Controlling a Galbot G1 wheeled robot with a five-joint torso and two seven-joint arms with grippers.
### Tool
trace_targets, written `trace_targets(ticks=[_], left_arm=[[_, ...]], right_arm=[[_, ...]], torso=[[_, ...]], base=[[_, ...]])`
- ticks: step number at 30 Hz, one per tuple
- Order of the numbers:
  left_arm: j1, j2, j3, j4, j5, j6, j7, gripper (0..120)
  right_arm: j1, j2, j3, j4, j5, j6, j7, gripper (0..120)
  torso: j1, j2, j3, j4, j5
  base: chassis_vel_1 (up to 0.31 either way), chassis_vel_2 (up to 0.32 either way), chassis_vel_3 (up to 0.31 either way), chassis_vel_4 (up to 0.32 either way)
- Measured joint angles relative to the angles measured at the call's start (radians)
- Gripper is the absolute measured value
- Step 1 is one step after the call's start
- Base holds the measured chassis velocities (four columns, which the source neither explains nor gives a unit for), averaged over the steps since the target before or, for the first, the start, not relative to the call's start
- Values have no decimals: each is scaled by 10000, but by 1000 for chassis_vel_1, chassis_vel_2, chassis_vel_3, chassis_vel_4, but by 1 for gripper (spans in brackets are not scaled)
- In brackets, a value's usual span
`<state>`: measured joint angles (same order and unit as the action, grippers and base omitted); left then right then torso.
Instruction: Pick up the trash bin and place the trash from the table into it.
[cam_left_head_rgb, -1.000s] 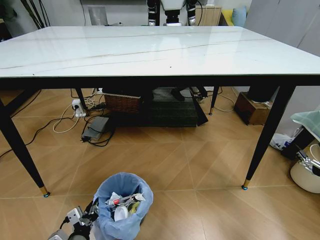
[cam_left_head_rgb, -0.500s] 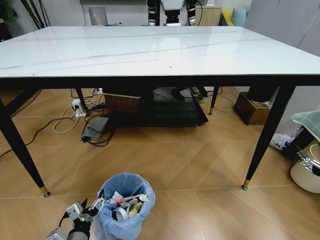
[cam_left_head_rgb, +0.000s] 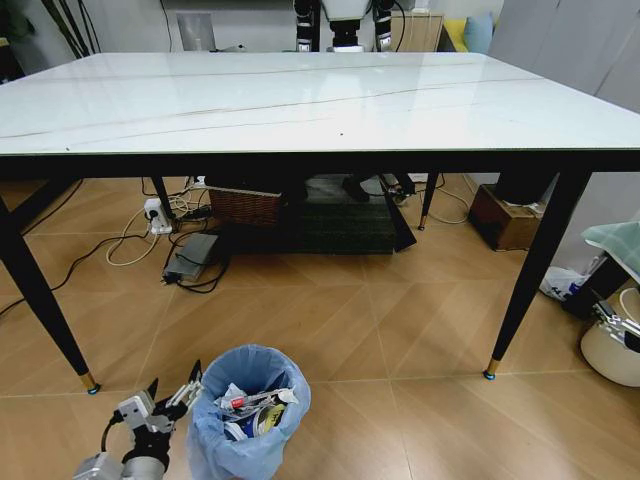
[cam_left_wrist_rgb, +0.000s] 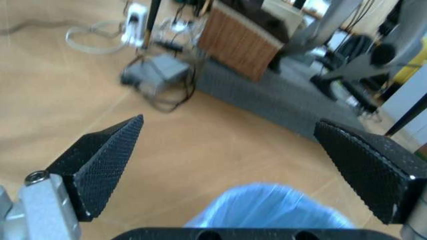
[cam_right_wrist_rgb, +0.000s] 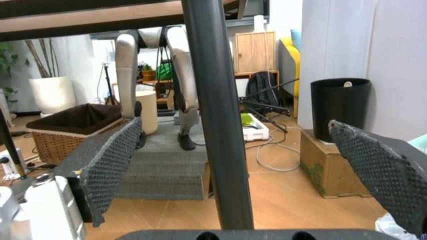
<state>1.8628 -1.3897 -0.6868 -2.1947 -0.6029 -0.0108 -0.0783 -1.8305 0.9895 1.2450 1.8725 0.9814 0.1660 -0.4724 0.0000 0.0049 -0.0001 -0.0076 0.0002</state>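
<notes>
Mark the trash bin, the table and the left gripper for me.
trash bin (cam_left_head_rgb: 215, 440), head view, on the blue bag at its outer wall.
table (cam_left_head_rgb: 300, 110), head view, on the bare white top.
left gripper (cam_left_head_rgb: 172, 392), head view, midway between its open fingertips, just beside the bin's rim.

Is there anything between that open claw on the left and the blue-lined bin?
Nothing. In the head view the left gripper sits open right beside the trash bin, with just bare wooden floor between.

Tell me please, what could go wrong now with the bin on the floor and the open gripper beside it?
1. The left gripper, jaws open, sits right beside the trash bin; a sideways move might tip it.
2. The trash is piled near the rim and could spill.
3. The loose blue liner may catch on a fingertip.
</notes>
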Motion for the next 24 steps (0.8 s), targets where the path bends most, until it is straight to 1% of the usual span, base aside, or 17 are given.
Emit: trace_targets(ticks=[1, 4, 7, 24], left_arm=[[0, 0, 0, 0, 0, 0, 0, 100], [139, -1, -150, -521, 115, -37, 23, 100], [150, 0, -163, -547, 118, -37, 24, 100], [146, 0, -164, -527, 101, -14, 24, 100]], right_arm=[[0, 0, 0, 0, 0, 0, 0, 100], [0, 0, 0, 0, 0, 0, 0, 100], [0, 0, 0, 0, 0, 0, 0, 100], [0, 0, 0, 0, 0, 0, 0, 100]], torso=[[0, 0, 0, 0, 0], [0, 1, 0, 0, 1], [0, 1, 0, 0, -4], [0, 1, 1, 0, -3]], base=[[0, 0, 0, 0], [0, 0, 0, 0], [0, 0, 0, 0], [0, 0, 0, 0]])
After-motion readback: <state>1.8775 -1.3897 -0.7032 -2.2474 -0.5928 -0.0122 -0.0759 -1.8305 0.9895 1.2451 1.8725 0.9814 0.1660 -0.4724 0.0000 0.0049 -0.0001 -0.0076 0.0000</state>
